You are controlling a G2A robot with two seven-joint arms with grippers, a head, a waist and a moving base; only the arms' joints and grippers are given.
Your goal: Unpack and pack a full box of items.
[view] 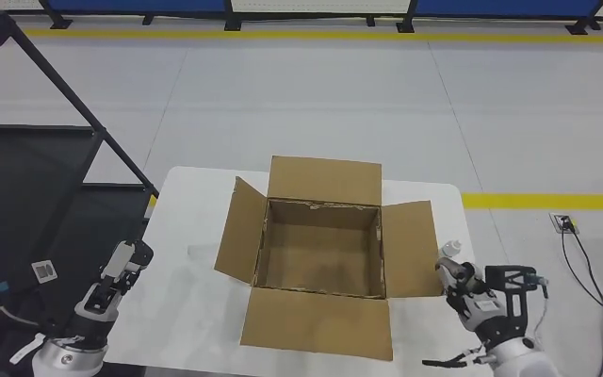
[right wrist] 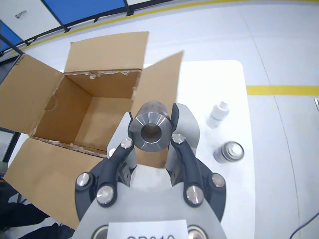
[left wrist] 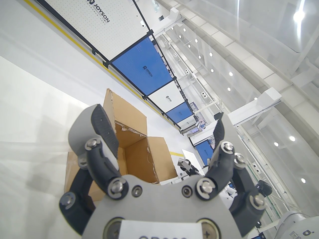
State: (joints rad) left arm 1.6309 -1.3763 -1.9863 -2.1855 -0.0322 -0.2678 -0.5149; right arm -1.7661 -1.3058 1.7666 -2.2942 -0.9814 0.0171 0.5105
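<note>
Top view: left gripper (view: 130,256) sits off the box's left flap, well apart from it. In the left wrist view its jaws stand spread, holding nothing. Ahead of it the cardboard box (view: 325,181) stands on the white surface (view: 188,212) with flaps folded outward, its inside bare as far as can be seen.

Right gripper (right wrist: 152,120) pinches a metal cylinder (right wrist: 143,128) across its barrel, bored end facing the wrist, just off the outer edge of the box's right flap. On that gripper's outer side a white bottle (right wrist: 217,115) stands upright, with a small can (right wrist: 228,152) near it, both on the surface.

Risks, as judged:
- The cylinder looks smooth and heavy and the pads bear on a curved face, so it may slip or twist out.
- A low path could clip the part-raised flap and shove the box.
- A wide swing could topple the bottle.
</note>
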